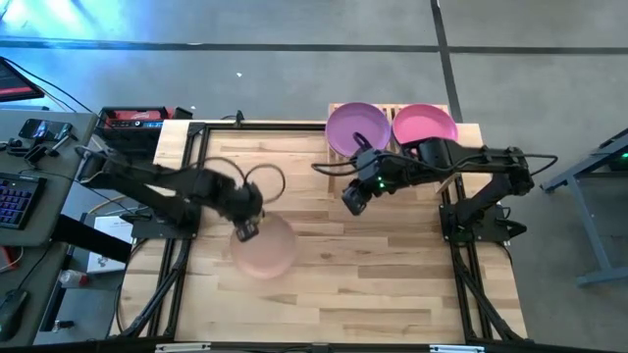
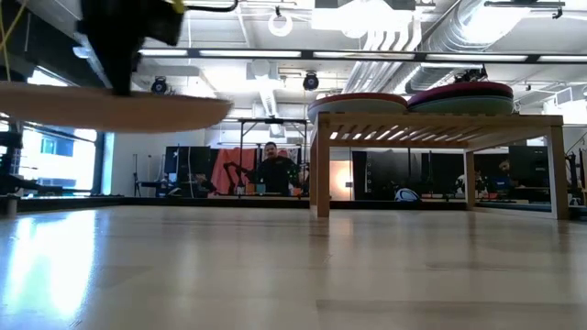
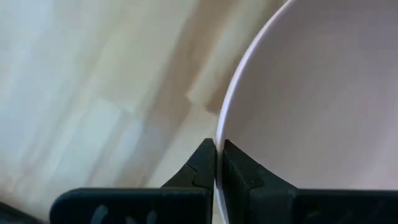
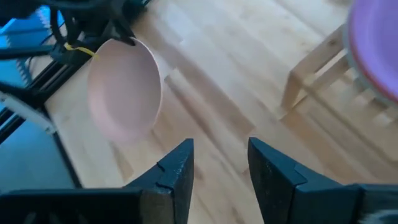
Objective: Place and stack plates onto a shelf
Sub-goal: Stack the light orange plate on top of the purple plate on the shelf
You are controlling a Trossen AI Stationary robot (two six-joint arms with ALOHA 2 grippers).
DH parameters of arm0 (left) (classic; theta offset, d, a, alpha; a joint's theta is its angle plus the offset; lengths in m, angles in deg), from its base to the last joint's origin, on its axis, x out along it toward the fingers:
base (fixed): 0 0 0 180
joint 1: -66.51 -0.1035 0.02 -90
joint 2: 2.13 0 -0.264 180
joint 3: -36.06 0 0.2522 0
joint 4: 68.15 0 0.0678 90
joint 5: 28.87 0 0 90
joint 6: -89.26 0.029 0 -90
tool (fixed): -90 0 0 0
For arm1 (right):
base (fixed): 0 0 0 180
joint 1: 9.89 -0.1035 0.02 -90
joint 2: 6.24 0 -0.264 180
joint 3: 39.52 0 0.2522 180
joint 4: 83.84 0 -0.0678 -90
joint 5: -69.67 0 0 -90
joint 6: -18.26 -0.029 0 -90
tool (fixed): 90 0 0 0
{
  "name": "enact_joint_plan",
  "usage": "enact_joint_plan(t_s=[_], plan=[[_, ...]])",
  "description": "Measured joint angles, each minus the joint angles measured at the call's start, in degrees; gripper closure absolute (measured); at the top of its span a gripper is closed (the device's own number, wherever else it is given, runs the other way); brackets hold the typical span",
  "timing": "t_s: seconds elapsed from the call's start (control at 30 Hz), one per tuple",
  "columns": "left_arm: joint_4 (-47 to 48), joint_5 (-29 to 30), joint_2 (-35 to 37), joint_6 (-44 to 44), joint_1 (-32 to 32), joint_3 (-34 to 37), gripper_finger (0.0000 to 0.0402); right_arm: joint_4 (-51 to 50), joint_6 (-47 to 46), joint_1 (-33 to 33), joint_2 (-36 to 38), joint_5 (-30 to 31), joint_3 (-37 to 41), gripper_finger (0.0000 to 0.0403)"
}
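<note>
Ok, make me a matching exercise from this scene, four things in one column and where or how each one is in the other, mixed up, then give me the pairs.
Column one:
1. peach plate
2. purple plate
3. magenta plate
4. right pincer

Column two:
A. open and empty, in front of the shelf
B. top of the shelf's left stack in the high view
C. lifted off the table, rim clamped by the shut left pincer
D. top of the shelf's right stack in the high view

Pairs: 1-C, 2-B, 3-D, 4-A

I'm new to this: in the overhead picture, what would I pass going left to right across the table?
Left hand gripping the peach plate → right hand, empty → purple plate → magenta plate.
</note>
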Motion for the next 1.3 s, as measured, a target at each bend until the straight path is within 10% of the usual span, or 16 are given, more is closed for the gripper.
enact_joint_plan(t_s=[0.5, 1.3], plan=[[-2.1, 3.1, 0.0, 18.3, -20.3, -9.9, 0.0401, 2.2, 6.6, 7.7, -2.2, 8.1, 0.0, 0.0274], [-2.8, 4.5, 0.0, 26.4, -34.2, -12.0, 0.0401, 11.7, 15.8, 14.8, -10.2, 5.8, 0.0, 0.0274]])
